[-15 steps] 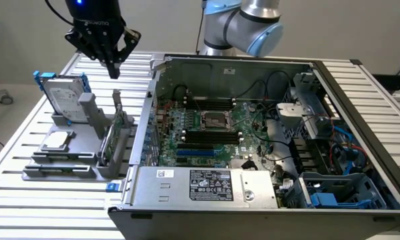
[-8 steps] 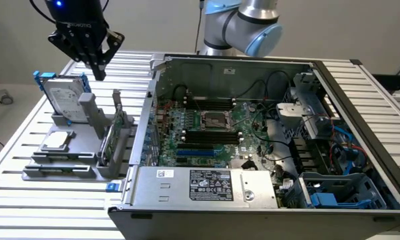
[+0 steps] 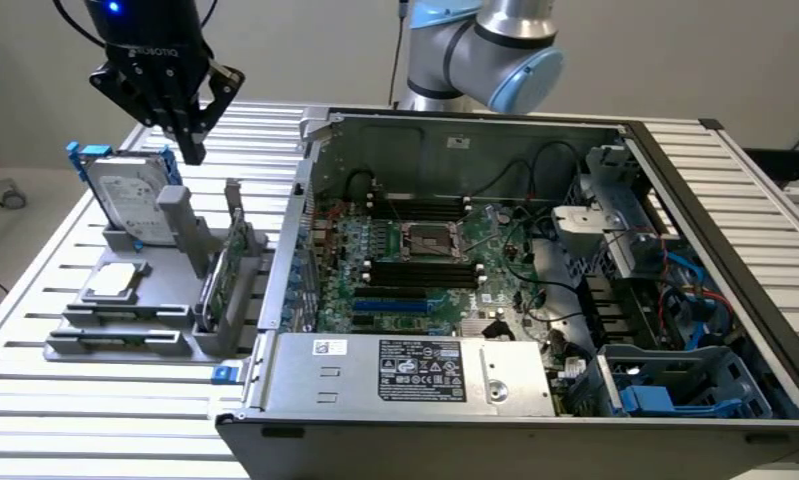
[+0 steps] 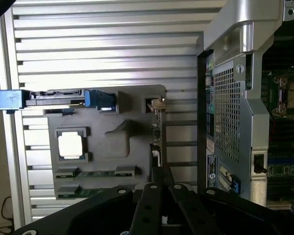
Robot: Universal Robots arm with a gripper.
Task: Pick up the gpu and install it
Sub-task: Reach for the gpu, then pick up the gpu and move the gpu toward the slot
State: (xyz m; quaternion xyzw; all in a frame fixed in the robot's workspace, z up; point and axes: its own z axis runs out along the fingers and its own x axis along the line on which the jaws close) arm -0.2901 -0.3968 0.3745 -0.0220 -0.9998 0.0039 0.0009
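The gpu (image 3: 226, 272) stands on edge in a slot of the grey holder (image 3: 132, 325) on the exterior view's left, its silver bracket pointing up. From the wrist view the gpu (image 4: 157, 131) appears as a thin edge-on strip with its bracket end near the holder's rim. My gripper (image 3: 190, 150) hangs above the holder, over the gpu, with its fingers shut and nothing between them. The black fingers (image 4: 148, 205) sit in line with the card's edge.
The open computer case (image 3: 719, 200) lies on the slatted metal table (image 3: 26, 280) to the exterior view's right of the holder, motherboard (image 3: 426, 260) exposed. The holder also carries a blue-framed hard drive (image 3: 126, 200) and a square silver chip (image 3: 116, 282).
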